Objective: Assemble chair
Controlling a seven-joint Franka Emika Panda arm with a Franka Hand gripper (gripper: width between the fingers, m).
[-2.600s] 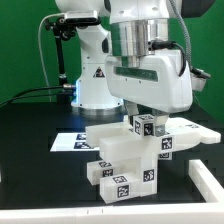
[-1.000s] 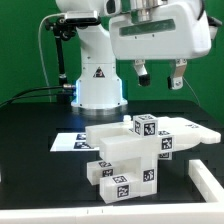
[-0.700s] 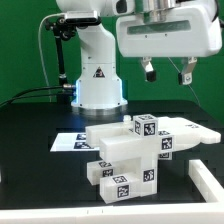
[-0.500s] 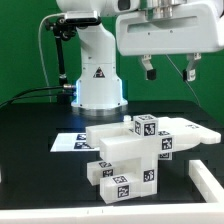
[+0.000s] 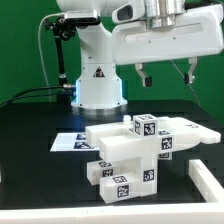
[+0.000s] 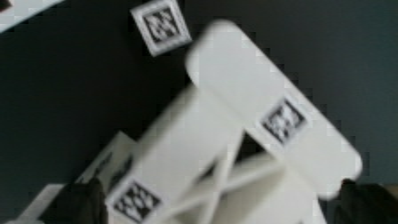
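The gripper (image 5: 166,74) has risen from just over the chair (image 5: 135,153) to well above it, its fingers spread wide with nothing between them. The chair, a cluster of white tagged blocks and slabs, sits unmoved on the black table (image 5: 35,150) toward its front edge, beside the marker board (image 5: 68,142). I judge one placement done, with the arm free for the next part.

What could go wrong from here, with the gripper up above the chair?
1. The open gripper hangs clear above the chair, holding nothing; a descent slightly off line could strike the assembly and shift it.
2. The chair partly hides the marker board from view, so a nudge might cover more of its tags.
3. The blurred wrist view makes alignment harder to judge.
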